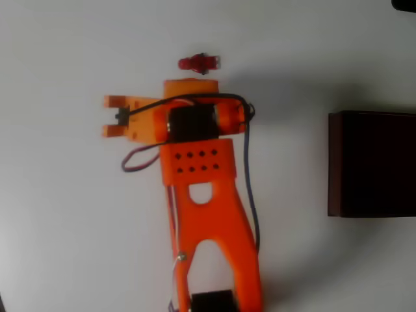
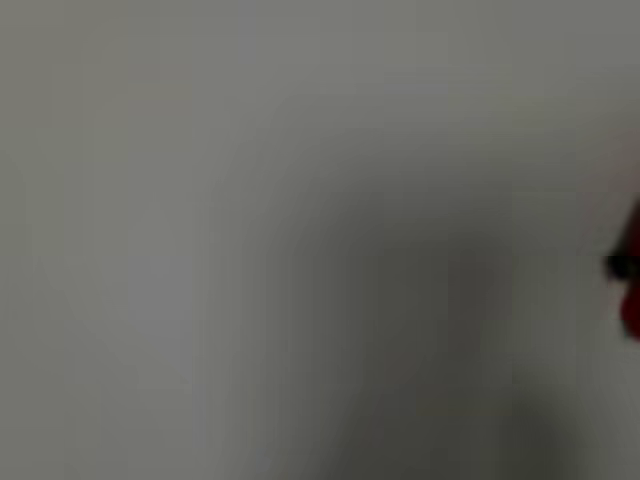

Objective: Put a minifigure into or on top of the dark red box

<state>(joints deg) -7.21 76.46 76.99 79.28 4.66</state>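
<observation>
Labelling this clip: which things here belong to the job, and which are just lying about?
Job:
minifigure, lying on the table just above the hand in the overhead view
dark red box, at the right edge
hand

Lying about:
dark object, top right corner
white table

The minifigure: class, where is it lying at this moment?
In the overhead view the minifigure lies on the white table, just above the orange arm's head, far left of the dark red box.

Overhead bright, soft-focus, faint shadows; wrist view dim, fully blurred.
</observation>
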